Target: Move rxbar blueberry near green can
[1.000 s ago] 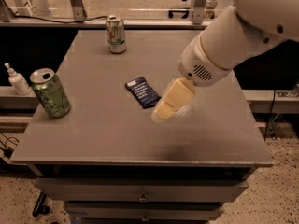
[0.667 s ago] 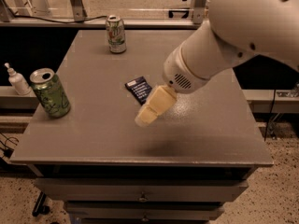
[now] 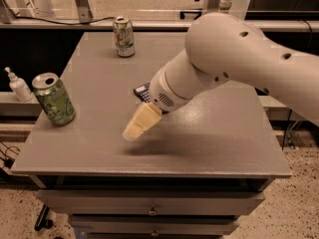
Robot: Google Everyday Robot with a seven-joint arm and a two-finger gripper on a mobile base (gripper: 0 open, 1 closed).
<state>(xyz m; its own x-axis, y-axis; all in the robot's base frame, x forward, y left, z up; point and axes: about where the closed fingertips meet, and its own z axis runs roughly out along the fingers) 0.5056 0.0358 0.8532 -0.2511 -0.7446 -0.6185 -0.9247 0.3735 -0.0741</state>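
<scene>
Gripper has swung to lower left of centre, past the bar, which is now mostly hidden behind the arm; whether it is open or closed cannot be told. Bar apparently unmoved and ungrasped, well apart from green can at left.

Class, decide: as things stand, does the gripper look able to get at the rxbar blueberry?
Probably yes. The gripper hovers just in front of the rxbar blueberry; no other object stands near, though the arm's wrist hides most of it.

The claw swings left and nearer over the bench; the arm now hides most of the bar.
</scene>
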